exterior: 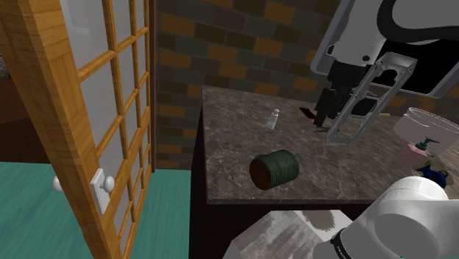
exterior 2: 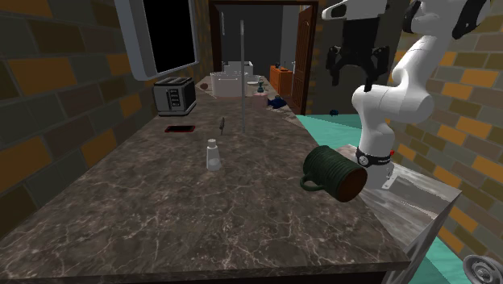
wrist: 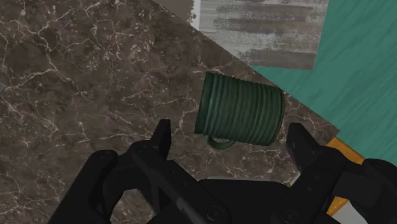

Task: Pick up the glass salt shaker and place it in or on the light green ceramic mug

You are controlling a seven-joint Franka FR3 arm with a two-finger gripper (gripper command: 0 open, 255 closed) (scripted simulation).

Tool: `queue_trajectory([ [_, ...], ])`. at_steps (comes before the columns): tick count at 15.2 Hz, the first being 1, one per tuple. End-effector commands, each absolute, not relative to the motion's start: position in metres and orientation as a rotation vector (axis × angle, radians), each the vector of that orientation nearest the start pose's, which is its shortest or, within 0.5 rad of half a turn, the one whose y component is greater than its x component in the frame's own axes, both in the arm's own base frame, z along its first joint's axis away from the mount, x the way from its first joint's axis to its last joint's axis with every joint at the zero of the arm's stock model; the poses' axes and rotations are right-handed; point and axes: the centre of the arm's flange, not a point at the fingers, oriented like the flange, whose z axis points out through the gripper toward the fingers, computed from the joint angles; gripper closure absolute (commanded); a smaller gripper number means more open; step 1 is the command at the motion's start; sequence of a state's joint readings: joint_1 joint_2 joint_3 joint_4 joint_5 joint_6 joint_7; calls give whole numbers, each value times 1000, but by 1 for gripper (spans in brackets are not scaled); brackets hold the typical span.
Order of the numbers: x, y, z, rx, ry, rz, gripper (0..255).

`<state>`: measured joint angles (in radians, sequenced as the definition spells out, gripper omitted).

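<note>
The salt shaker stands untouched, far back on the counter in the shoulder view, well apart from the dark green mug lying sideways; the second exterior view has the gripper hanging high, and the wrist view shows it wide open, empty, so nothing is done yet.

Dark green mug on its side, small shaker upright

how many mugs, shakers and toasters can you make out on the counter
mug: 1
shaker: 1
toaster: 1
total: 3, leaving out the far clutter, too small to sort
</note>
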<state>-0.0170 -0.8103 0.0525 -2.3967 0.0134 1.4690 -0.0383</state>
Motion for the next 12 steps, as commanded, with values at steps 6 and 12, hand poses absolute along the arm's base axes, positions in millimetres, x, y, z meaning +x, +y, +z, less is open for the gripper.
queue_trajectory([
  [6,335,-26,547,-3143,-66,187,0],
  [12,391,-78,518,-3126,-39,187,0],
])
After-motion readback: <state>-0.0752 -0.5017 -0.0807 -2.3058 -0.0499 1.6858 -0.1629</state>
